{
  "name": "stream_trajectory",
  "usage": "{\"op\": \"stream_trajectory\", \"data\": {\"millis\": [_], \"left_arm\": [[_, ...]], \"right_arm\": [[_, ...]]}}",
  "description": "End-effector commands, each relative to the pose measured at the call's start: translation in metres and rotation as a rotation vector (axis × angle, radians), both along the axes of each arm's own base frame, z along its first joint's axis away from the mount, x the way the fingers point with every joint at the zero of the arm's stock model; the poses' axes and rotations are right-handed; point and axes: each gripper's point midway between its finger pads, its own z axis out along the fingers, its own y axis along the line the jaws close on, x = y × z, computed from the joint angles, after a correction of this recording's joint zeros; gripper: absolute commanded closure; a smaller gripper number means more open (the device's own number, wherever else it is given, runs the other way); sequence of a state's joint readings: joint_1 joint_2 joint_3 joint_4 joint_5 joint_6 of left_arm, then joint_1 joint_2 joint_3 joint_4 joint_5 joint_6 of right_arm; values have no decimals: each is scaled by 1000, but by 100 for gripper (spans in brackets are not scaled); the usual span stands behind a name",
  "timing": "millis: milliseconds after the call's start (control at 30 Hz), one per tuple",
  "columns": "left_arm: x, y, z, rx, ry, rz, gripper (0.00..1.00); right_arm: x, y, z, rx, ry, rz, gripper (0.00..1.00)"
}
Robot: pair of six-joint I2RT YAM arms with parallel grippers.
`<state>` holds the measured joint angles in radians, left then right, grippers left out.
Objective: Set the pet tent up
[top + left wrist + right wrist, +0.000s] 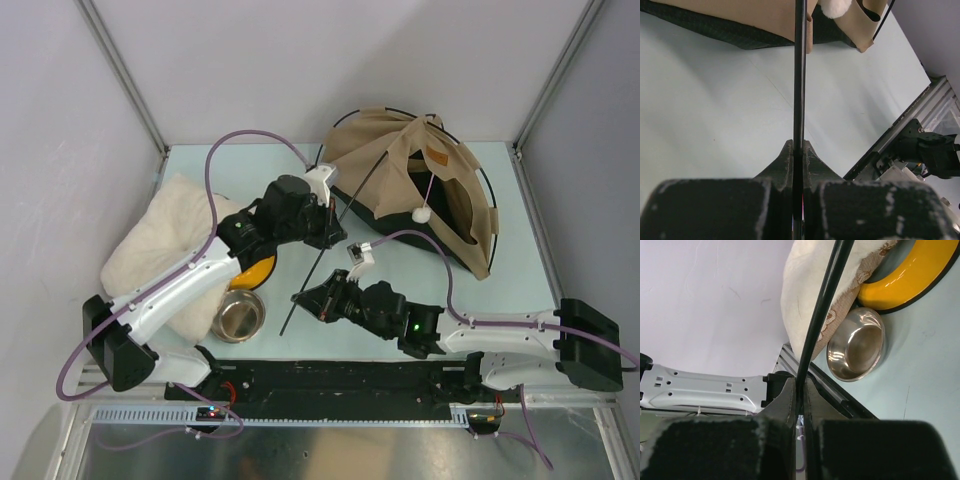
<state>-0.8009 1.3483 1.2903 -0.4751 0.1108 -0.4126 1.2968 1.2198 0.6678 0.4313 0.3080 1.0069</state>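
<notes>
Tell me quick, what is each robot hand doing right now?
Left hand: closed, holding the thin black pole.
Right hand: closed, gripping what looks like the same black pole, lower down.

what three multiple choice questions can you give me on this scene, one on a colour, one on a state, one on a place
1. What colour is the pom-pom on the pet tent?
A. red
B. white
C. blue

2. What are the left gripper and the right gripper doing?
A. both are open
B. both are shut on the black pole
C. only the left one is shut

3. Where is the steel bowl?
A. inside the pet tent
B. in the right gripper
C. beside the yellow holder, at the near left

Answers:
1 B, the little ball hanging at the tent's opening is white.
2 B, each wrist view shows the pole clamped.
3 C, the top view shows it next to the holder.
</notes>
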Motion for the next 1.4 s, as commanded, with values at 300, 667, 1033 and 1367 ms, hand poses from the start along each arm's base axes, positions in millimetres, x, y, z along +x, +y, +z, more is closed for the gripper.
{"op": "stream_trajectory", "data": {"millis": [300, 667, 1033, 1367], "left_arm": [[16, 5, 23, -3, -131, 40, 43], [38, 45, 101, -24, -362, 165, 1], [43, 89, 142, -109, -416, 330, 0], [58, 61, 76, -147, -296, 212, 0]], "right_arm": [[-2, -22, 30, -5, -108, -22, 100], [-4, -44, 25, -99, -152, -27, 100], [2, -59, 14, -188, -192, -20, 100], [1, -98, 73, -58, -217, -17, 100]]}}
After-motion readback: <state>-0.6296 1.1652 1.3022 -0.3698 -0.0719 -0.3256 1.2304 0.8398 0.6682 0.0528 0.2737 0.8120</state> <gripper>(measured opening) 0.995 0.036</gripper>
